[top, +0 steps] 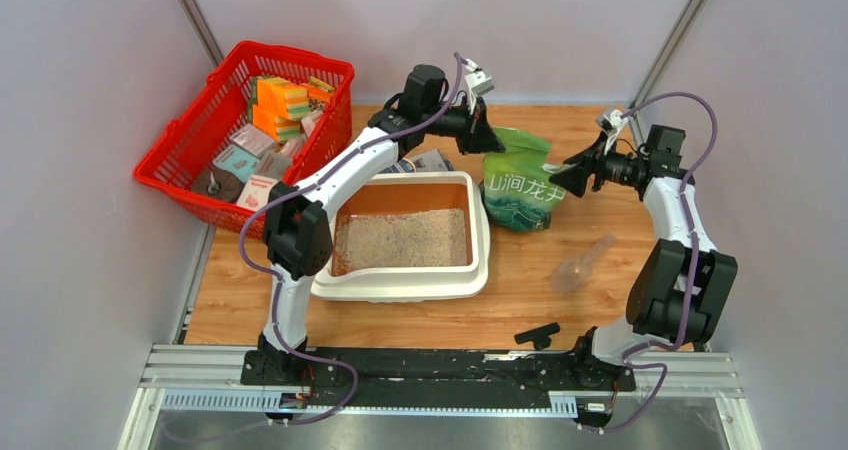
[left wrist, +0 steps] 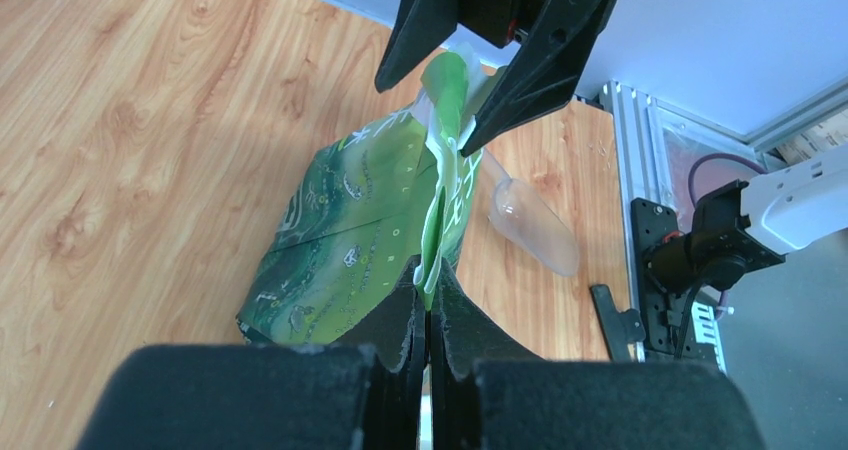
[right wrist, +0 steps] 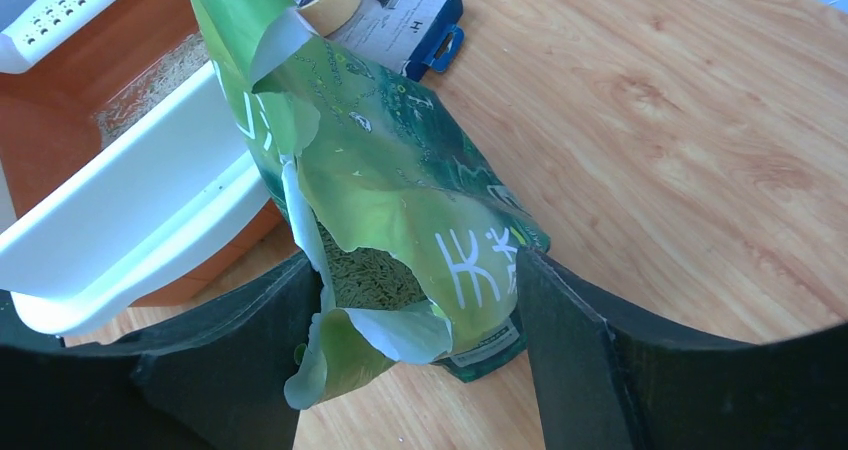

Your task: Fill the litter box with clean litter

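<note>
Scoop [top: 585,263] of clear plastic lies on the table, untouched, right of the litter box [top: 400,288]. Litter [top: 402,238] covers most of the box floor, and bare orange shows at the far end. Beside the box's far right corner stands the green bag [top: 520,190], its mouth torn open with granules visible inside. Left gripper [left wrist: 428,290] is pinched on the bag's top edge. Right gripper [right wrist: 412,270] is spread wide astride the opposite lip. I judge the step to be securing the bag for a pour. Next the right fingers must close, then both arms lift and tip the bag toward the box. Red basket [top: 175,160] sits at far left.
</note>
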### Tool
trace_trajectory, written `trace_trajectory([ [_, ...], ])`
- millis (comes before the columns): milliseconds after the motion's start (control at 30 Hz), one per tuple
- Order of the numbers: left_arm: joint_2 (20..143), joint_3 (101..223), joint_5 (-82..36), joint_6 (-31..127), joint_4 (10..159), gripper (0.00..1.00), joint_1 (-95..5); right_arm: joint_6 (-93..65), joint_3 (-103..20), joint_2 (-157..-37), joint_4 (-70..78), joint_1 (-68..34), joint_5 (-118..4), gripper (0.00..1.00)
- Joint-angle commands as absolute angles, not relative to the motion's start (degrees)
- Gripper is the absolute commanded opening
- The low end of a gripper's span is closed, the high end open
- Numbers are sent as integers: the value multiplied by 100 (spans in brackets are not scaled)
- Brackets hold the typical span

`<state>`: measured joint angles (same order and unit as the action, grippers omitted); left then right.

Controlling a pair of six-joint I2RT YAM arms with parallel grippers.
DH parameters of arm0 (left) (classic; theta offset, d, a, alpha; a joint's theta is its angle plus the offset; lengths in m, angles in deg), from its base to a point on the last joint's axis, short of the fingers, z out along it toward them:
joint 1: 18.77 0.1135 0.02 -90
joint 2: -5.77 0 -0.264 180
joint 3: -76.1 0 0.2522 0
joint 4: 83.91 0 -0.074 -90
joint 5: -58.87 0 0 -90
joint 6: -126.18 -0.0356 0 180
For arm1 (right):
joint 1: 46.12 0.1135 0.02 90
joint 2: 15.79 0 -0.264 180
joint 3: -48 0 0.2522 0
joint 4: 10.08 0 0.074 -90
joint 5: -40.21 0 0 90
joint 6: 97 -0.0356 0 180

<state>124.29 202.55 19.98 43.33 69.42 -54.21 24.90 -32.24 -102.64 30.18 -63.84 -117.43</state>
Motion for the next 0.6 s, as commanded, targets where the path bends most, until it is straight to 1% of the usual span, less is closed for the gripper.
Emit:
trace_trajectory([
  [0, 12477, 20500, 2073, 4461, 6826, 0, -5288, 2420, -3256, -10272, 2908, -6352, -11975, 71],
  [133, 12503, 20491, 2055, 4479, 6809, 0, -5208, 2237, -3159, -10271, 2698, -6352, -11957, 67],
  [167, 12512, 20491, 2055, 4479, 6809, 0, -5191, 2140, -3115, -10280, 2628, -6352, -11966, 64],
  [233, 12521, 20491, 2055, 4488, 6809, 0, -5156, 1886, -3071, -10306, 2390, -6352, -11992, 61],
  [300, 12538, 20509, 2046, 4505, 6809, 0, -5129, 1797, -3062, -10324, 2320, -6344, -12063, 55],
  [367, 12547, 20500, 2055, 4531, 6809, 0, -5120, 1709, -3045, -10342, 2311, -6335, -12124, 52],
  [467, 12582, 20491, 2064, 4549, 6809, 0, -5111, 1481, -3036, -10368, 2170, -6308, -12221, 52],
  [567, 12591, 20474, 2064, 4576, 6835, 0, -5111, 1384, -3001, -10351, 2047, -6256, -12204, 54],
])
